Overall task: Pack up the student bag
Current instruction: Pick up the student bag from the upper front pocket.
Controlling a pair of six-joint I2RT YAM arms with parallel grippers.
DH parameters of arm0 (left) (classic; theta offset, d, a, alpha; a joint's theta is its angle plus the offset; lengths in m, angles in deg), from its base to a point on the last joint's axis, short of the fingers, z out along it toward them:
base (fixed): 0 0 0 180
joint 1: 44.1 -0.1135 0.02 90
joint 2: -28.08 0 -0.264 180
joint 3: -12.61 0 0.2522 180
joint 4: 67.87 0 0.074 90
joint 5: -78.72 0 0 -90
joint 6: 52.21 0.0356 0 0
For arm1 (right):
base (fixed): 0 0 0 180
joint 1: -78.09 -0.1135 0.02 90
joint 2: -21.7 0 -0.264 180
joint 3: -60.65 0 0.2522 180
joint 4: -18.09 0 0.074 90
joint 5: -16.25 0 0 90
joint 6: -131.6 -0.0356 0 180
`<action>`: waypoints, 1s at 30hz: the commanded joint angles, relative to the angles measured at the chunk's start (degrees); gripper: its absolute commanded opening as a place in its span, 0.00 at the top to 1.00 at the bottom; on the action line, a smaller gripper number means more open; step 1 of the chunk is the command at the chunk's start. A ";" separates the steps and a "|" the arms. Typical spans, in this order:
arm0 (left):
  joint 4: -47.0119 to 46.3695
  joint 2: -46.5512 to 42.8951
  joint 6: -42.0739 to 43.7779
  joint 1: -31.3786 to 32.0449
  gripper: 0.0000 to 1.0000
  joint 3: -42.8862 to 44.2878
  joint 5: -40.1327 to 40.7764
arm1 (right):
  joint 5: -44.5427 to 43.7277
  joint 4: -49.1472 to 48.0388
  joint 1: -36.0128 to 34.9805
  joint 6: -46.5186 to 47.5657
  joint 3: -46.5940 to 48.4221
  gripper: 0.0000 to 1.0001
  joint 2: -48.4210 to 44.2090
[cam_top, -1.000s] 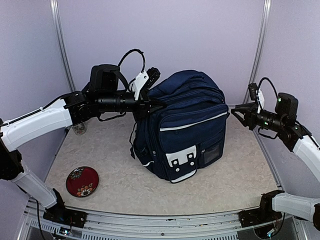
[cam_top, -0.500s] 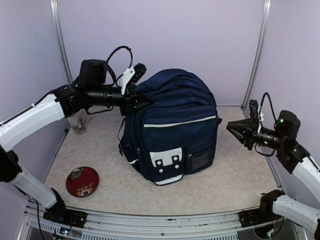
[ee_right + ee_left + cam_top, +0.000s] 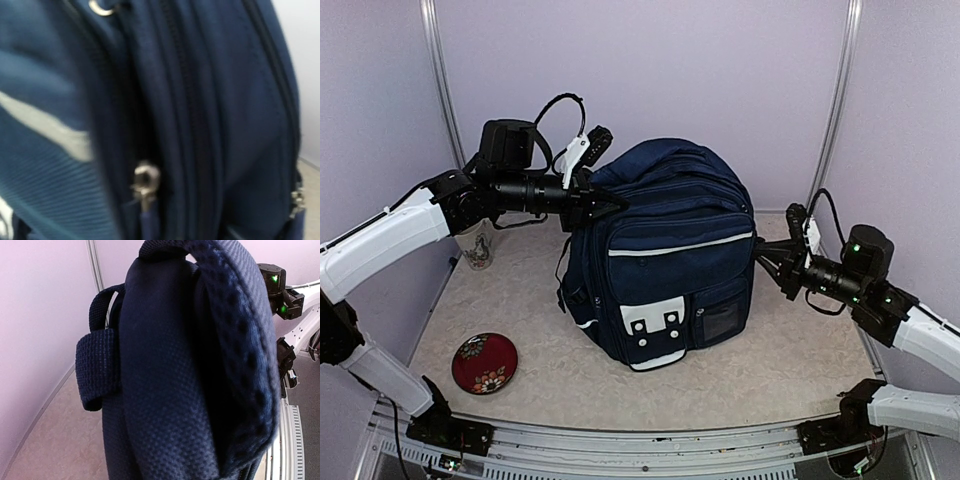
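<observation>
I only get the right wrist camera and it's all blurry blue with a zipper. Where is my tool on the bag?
Observer: From above, the right tool is at the right side of the student bag, about halfway up.
Operator: What about the other side?
Observer: The left tool is pinched on the bag's top left edge, up by the straps.
Operator: Is there anything else to see?
Observer: A red dish lies on the near left, well apart from the bag.
</observation>
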 commanded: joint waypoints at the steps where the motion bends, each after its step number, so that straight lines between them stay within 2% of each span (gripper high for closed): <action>1: -5.49 -2.06 -0.85 -0.10 1.00 1.26 -1.55 | -5.31 -0.33 -0.58 2.75 -0.83 0.85 -2.57; 4: -5.34 -1.43 -0.45 0.39 1.00 1.39 -1.61 | -5.82 0.59 -0.58 3.62 -0.42 0.81 -2.30; 7: -5.18 -1.16 -0.06 1.03 1.00 1.82 -1.34 | -1.60 -1.80 -0.72 2.43 -0.68 0.73 -0.38; 12: -4.83 -1.28 0.04 1.80 1.00 1.97 -0.76 | -1.90 -4.41 -1.90 1.56 -1.17 0.73 1.26; 19: -4.77 -1.12 0.05 2.75 1.00 1.97 -0.59 | -5.29 -7.76 -4.81 1.64 -2.00 0.82 2.08; 26: -4.98 -0.86 -0.03 4.12 1.00 1.89 -0.69 | -11.59 -5.76 -5.90 2.52 0.31 0.99 -0.30; 30: -4.51 -1.17 -0.11 4.23 1.00 1.58 0.01 | -15.39 -3.47 -5.90 4.55 2.57 1.00 -2.29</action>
